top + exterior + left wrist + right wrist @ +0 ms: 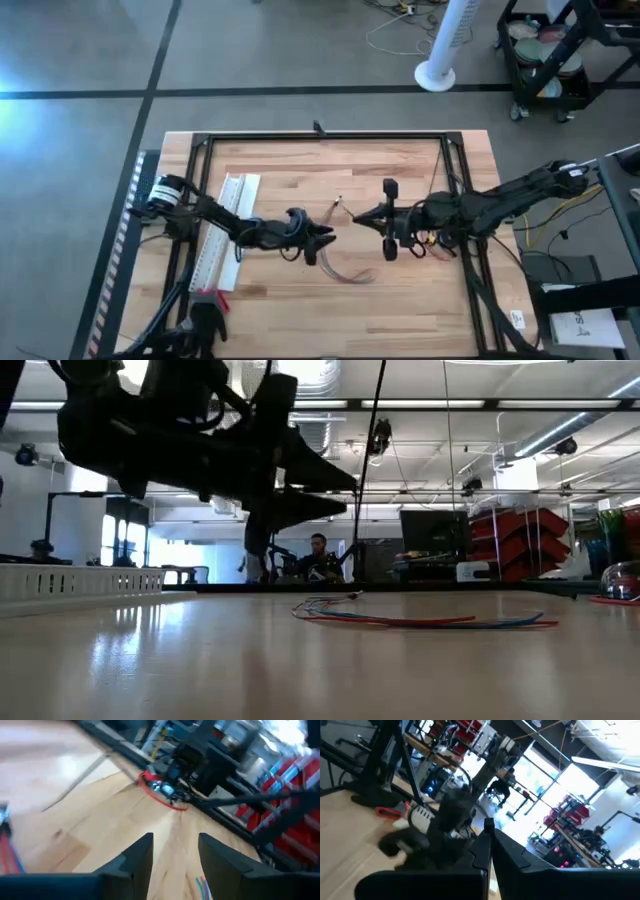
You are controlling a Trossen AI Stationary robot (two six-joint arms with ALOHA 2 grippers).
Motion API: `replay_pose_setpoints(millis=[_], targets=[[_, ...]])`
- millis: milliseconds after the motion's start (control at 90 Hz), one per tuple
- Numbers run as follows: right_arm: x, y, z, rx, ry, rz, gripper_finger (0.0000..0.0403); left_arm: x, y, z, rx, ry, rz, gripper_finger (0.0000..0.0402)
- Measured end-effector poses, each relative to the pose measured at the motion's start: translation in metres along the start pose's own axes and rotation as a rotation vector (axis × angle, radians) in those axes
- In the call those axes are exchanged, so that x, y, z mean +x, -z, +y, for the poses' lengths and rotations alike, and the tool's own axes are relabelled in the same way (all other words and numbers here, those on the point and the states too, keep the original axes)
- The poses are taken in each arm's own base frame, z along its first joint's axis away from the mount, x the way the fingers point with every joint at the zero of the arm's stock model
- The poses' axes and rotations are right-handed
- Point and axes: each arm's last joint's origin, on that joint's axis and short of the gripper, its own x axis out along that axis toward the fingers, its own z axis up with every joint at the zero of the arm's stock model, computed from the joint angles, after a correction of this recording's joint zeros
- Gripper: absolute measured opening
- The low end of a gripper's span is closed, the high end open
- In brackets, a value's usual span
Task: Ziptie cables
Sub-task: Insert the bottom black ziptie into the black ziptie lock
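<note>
Both arms raised over mid-table; cables lie loose on the wood, untouched.

Left gripper [325, 238] hangs above the table centre, pointing at the right arm; in the left wrist view its two fingers [137, 860] stand apart with a clear gap and bare wood between them, nothing held. Right gripper [358, 214] faces it from the other side, near but not touching; in the right wrist view its fingers [487, 842] lie pressed together, nothing seen between them. The cables [343, 266] rest flat on the table [300, 310], curving just below and between the two grippers; the low view shows them as a thin bundle [420, 620] with red and blue strands. A long white flat strip [225, 235] lies under the left arm.
</note>
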Motion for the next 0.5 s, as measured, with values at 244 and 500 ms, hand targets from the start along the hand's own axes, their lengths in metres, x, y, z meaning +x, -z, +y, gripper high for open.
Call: replay_pose_setpoints(millis=[244,500], targets=[[-0.001,0.005,0.006,0.019,-0.060,0.049,0.0000,0.016,-0.005,0.029,-0.398,-0.060,0.001,0.0169],[-0.004,0.003,0.021,0.014,-0.140,0.077,0.0000,0.021,-0.023,0.044,-0.630,-0.063,-0.023,0.0188]])
